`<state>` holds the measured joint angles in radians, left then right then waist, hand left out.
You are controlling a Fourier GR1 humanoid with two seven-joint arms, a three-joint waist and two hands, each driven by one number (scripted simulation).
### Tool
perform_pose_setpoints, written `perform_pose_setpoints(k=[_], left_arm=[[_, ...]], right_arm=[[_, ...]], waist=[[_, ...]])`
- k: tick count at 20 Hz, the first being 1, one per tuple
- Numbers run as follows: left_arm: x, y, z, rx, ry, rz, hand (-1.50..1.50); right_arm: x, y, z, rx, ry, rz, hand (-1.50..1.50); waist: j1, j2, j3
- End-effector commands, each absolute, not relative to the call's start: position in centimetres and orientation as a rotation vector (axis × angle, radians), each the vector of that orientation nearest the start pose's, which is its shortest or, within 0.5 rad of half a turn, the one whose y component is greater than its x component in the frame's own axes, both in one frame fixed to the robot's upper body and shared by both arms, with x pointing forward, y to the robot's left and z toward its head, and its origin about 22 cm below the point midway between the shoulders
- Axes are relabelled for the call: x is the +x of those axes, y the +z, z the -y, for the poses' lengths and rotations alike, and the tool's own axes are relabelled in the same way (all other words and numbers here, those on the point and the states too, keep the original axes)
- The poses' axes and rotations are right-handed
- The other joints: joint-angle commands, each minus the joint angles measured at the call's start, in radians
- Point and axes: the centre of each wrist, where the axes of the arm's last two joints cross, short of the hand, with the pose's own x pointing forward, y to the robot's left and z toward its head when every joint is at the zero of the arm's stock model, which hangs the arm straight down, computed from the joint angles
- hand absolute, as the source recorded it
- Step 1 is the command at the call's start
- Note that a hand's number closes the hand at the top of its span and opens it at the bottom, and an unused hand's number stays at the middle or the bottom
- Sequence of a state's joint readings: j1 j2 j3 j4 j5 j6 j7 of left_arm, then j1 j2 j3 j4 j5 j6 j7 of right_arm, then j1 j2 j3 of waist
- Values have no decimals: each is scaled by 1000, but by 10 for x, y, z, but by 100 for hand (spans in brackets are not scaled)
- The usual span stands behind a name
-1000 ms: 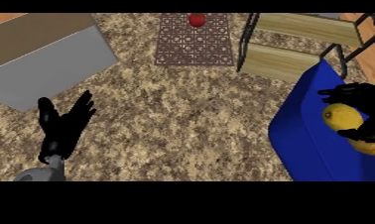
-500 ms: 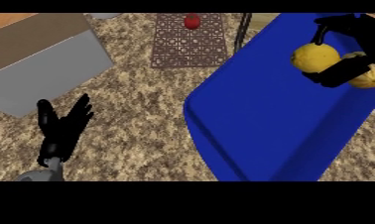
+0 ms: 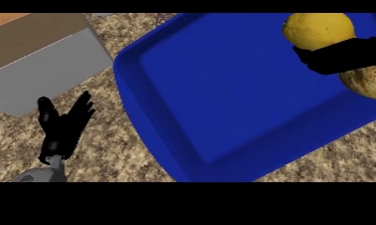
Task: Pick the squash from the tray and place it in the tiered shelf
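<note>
right hand (image 3: 339, 58) shows at the view's right edge as a black band of fingers curled round the squash (image 3: 317, 30), grasping it. the squash is yellow, its rounded end standing out above the fingers at the upper right; a duller tan part of it shows just below the hand, at the edge. hand and squash sit in front of the tray (image 3: 220, 94), a blue tray with a raised rim that fills most of the view and looks tilted, its near corner at the bottom. left hand (image 3: 62, 127) rests at the lower left, released, fingers straight and spread, over the speckled desk (image 3: 110, 149). a grey and brown box (image 3: 47, 64) lies at the upper left, just beside the tray's rim.
</note>
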<state>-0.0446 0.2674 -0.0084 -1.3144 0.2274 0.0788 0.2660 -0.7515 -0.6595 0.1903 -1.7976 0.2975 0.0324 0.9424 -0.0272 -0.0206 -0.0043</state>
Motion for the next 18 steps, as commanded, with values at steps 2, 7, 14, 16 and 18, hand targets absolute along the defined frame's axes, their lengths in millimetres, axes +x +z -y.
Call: perform_pose_setpoints(k=[2,7,14,16,18], left_arm=[[248,-37,-309,110,69,1111,0],[244,-36,-279,114,45,1124,0],[243,-33,-293,79,30,1117,0],[236,-23,-288,77,33,1121,0],[244,-21,-285,78,35,1126,0]], right_arm=[[264,320,192,-987,422,1511,150],[285,352,216,-1024,358,1481,150],[329,363,236,-1070,344,1483,150],[333,364,263,-1053,351,1478,150],[346,372,279,-1013,370,1477,150]], waist=[[20,15,2],[29,18,3],[40,22,3],[40,21,4],[43,23,4]])
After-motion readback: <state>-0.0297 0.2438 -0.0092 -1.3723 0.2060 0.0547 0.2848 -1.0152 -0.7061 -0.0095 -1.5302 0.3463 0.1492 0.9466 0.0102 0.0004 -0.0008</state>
